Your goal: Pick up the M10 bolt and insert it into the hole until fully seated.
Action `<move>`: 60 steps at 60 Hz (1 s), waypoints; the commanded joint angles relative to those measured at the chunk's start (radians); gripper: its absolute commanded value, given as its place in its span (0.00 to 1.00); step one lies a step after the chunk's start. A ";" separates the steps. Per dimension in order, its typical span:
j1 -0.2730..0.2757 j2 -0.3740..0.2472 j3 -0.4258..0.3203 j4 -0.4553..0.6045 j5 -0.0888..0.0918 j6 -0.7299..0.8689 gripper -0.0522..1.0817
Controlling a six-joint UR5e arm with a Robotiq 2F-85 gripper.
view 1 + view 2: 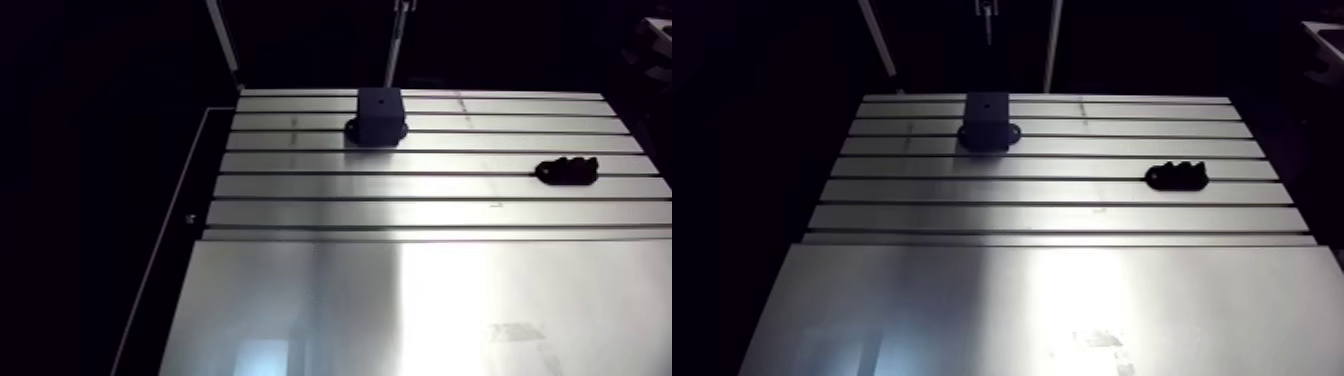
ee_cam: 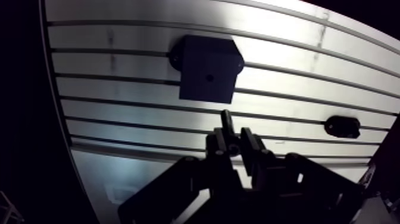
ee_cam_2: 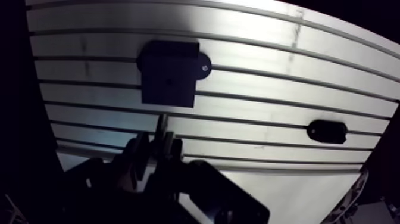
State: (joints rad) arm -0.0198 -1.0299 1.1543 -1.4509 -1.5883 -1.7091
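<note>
Blk block (image 1: 379, 115), slotted silver table (image 1: 420, 290).

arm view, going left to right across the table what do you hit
dark block with a hole on top → small dark lumpy holder

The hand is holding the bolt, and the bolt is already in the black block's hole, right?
Not quite. The hand does hold the bolt, but the bolt is not in the hole yet. The wrist view shows the hole of the black block open, with the bolt apart from it.
</note>
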 commanded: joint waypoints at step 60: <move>0.018 0.051 0.067 -0.075 -0.003 0.013 1.00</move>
State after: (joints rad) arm -0.0016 -0.9781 1.2026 -1.5236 -1.5905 -1.6970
